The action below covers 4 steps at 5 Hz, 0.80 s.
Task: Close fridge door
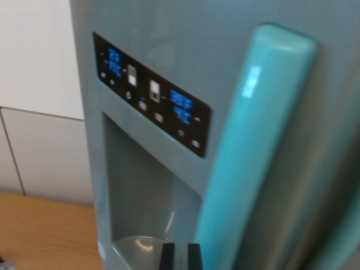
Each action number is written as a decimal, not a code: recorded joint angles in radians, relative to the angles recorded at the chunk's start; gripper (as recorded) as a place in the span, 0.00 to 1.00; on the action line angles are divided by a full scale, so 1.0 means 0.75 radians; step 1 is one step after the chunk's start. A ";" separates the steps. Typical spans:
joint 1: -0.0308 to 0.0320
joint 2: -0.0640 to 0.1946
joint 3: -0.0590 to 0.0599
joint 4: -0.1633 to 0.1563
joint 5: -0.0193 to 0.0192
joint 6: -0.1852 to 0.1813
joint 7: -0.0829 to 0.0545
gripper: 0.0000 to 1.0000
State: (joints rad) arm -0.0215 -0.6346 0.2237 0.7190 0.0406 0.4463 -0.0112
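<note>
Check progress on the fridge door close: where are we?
Done: the gripper is up against the fridge door, its two dark tips at the bottom edge, near the dispenser recess and beside the teal handle. In hand: apparently approaching or pushing the door; contact isn't visible. Left: confirming closure. No door edge or gap shows, so whether the door is shut can't be told.

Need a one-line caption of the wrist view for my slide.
Wrist camera close to a toy fridge door: teal handle, dark display panel, dispenser recess, gripper tips at bottom.
</note>
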 joint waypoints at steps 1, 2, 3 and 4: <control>0.0000 0.000 0.000 0.000 0.0000 0.000 0.000 1.00; 0.0000 0.054 0.000 0.035 0.0000 -0.001 0.000 1.00; 0.0000 0.054 0.000 0.035 0.0000 -0.001 0.000 1.00; 0.0000 0.102 0.000 0.065 0.0000 -0.002 0.000 1.00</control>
State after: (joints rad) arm -0.0215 -0.5579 0.2239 0.7682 0.0406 0.4451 -0.0112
